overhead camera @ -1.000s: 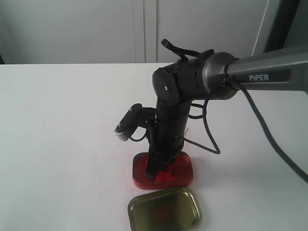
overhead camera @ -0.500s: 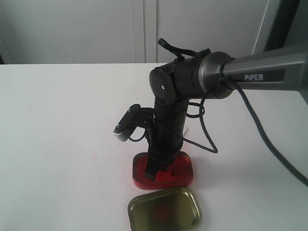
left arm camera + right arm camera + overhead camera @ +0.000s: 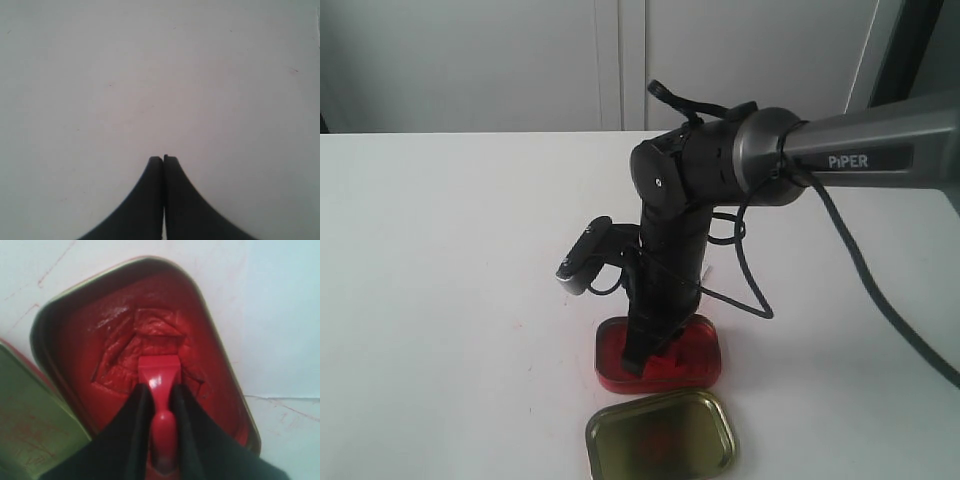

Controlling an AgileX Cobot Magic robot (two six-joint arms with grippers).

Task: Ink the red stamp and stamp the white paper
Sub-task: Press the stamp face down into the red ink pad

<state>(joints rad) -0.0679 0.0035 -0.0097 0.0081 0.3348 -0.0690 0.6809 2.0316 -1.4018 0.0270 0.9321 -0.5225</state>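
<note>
Lower centre of the exterior frame: my right gripper is clamped on the red stamp, handle along the jaws, base pressed straight down into the ink tin. I cannot see the white paper. My left gripper is pinched together, empty.

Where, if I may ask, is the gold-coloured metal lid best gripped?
Probably its raised rim, from above: the gold-coloured rectangular metal lid lies flat, hollow side up, so its edge farthest from the red ink tin is free to pinch.
</note>
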